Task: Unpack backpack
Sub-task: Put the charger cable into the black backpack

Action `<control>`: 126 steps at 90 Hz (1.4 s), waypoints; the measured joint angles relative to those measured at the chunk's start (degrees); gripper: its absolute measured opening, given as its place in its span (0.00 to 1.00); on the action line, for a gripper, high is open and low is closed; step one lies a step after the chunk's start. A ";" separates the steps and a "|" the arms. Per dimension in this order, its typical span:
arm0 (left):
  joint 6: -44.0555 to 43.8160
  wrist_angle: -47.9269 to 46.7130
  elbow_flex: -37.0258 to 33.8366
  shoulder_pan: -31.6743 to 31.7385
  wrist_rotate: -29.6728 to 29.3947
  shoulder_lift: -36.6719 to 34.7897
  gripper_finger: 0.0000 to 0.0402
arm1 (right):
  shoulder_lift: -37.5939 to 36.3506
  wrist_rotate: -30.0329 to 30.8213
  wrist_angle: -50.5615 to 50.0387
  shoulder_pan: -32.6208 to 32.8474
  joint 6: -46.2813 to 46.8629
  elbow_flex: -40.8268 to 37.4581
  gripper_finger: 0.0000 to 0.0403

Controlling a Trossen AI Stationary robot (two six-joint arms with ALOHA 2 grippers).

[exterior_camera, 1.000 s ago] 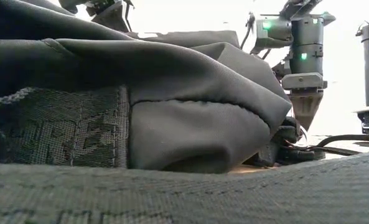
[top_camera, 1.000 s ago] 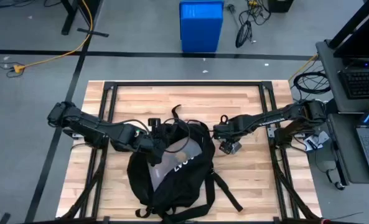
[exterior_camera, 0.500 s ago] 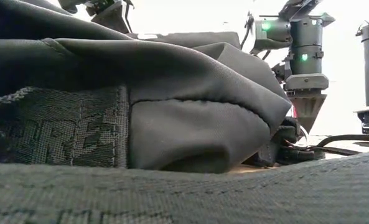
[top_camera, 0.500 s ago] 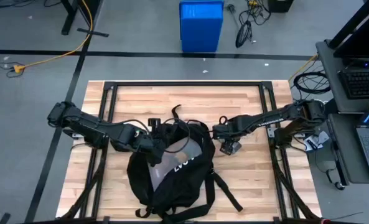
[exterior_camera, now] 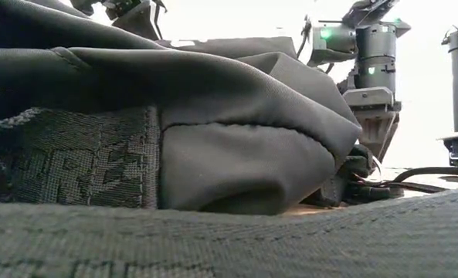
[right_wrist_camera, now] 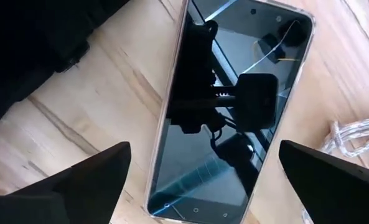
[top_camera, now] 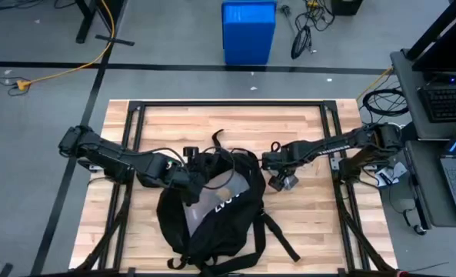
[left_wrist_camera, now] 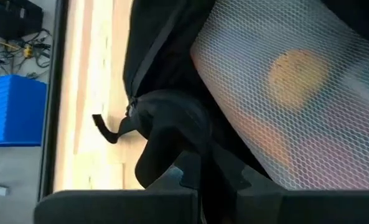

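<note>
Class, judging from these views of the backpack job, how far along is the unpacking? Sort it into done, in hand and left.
Done: a phone lies flat on the table, beside the backpack. In hand: the right hand hovers open over the phone; the left hand is at the backpack's opening, pinching black fabric. Left: a white mesh pouch sits inside.

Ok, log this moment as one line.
left gripper: shut on backpack | right gripper: open over phone | table
</note>
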 joint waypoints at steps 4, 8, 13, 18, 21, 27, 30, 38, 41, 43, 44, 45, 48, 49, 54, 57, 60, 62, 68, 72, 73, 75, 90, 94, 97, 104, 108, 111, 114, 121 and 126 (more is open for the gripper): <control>0.01 0.00 0.00 -0.02 0.28 0.00 0.00 | 0.35 0.02 0.17 -0.28 -0.57 0.02 0.99; 0.01 0.00 0.00 0.00 0.60 0.00 0.00 | 0.87 0.00 0.42 -0.62 -1.26 0.04 0.99; 0.01 -0.01 0.00 0.02 1.11 0.00 0.00 | 2.05 -0.09 0.45 -1.43 -2.10 0.07 0.99; 0.01 -0.02 0.00 0.00 1.18 0.00 0.00 | 3.43 -0.63 0.45 -2.46 -3.12 0.07 0.99; 0.01 -0.04 0.00 -0.02 1.20 0.00 0.00 | 4.34 -1.35 0.50 -2.99 -3.57 0.07 0.99; 0.03 -0.06 0.00 -0.01 1.21 0.00 0.00 | 5.89 -1.66 0.57 -3.80 -4.17 0.07 0.99; 0.02 -0.07 0.00 0.00 1.21 0.00 0.00 | 6.65 -1.79 0.57 -4.20 -4.32 0.07 0.99; 0.03 -0.13 0.00 -0.02 1.22 0.00 0.00 | 8.13 -2.56 0.87 -5.06 -5.70 0.31 0.99; 0.03 -0.11 0.00 -0.02 1.21 0.00 0.00 | 8.69 -2.82 1.03 -5.25 -6.22 0.35 0.99; 0.03 -0.16 0.00 -0.02 1.26 0.00 0.00 | 9.01 -3.00 1.17 -5.30 -6.40 0.33 0.99; 0.03 -0.21 0.00 -0.02 1.30 0.00 0.00 | 9.13 -3.02 1.26 -5.32 -6.54 0.33 0.99; 0.03 -0.29 0.00 -0.01 1.34 0.00 0.00 | 9.26 -3.04 1.33 -5.34 -6.71 0.33 0.99; 0.03 -0.48 0.00 0.00 1.37 0.00 0.00 | 9.65 -3.04 1.51 -5.34 -7.30 0.33 0.99; 0.03 -0.53 0.00 0.00 1.38 0.00 0.00 | 9.77 -3.04 1.61 -5.34 -7.59 0.33 0.99; 0.03 -0.59 0.00 0.00 1.38 0.00 0.00 | 10.23 -3.02 2.06 -5.32 -8.46 0.33 0.98; 0.05 -0.59 0.00 -0.02 1.38 0.00 0.00 | 10.37 -3.00 2.17 -5.32 -8.52 0.33 0.97; 0.07 -0.59 0.00 -0.02 1.38 0.00 0.00 | 10.47 -3.03 2.16 -5.27 -8.00 0.33 0.95; 0.08 -0.59 0.00 -0.02 1.38 0.00 0.00 | 10.49 -3.06 2.13 -5.09 -7.52 0.33 0.94; 0.09 -0.59 0.00 0.00 1.38 0.00 0.00 | 10.47 -3.25 1.78 -4.87 -6.62 0.33 0.91; 0.11 -0.62 0.00 0.00 1.38 0.00 0.00 | 10.28 -3.15 1.38 -4.79 -6.09 0.33 0.89; 0.13 -0.63 0.00 -0.02 1.38 0.00 0.00 | 10.27 -3.12 1.30 -4.78 -5.93 0.33 0.89; 0.21 -0.61 0.00 -0.02 1.38 0.00 0.00 | 10.26 -3.07 1.14 -4.77 -5.61 0.33 0.88; 0.42 -0.63 0.00 -0.01 1.38 0.00 0.00 | 9.73 -2.99 0.41 -4.77 -4.93 0.31 0.85; 0.41 -0.63 0.00 0.00 1.38 0.00 0.00 | 9.73 -2.99 0.58 -4.77 -4.91 0.27 0.85; 0.40 -0.63 0.00 -0.02 1.38 0.00 0.00 | 9.70 -2.99 0.80 -4.77 -4.99 0.21 0.85; 0.39 -0.63 0.00 0.00 1.74 0.00 0.00 | 9.70 -2.99 1.15 -4.77 -5.27 0.15 0.86; 0.38 -0.63 0.00 0.00 2.01 0.00 0.00 | 9.70 -2.99 1.21 -4.77 -5.34 0.15 0.86; 0.38 -0.61 0.00 0.00 2.21 0.00 0.00 | 9.70 -2.99 1.20 -4.77 -5.39 0.13 0.86; 0.38 -0.61 0.00 0.00 2.44 0.00 0.00 | 9.70 -2.99 1.15 -4.77 -5.44 0.13 0.85; 0.38 -0.61 0.00 0.00 2.49 0.00 0.00 | 9.70 -2.99 1.04 -4.77 -5.52 0.13 0.84; 0.37 -0.60 0.00 0.00 2.49 0.00 0.00 | 9.70 -3.01 1.04 -4.77 -5.54 0.13 0.83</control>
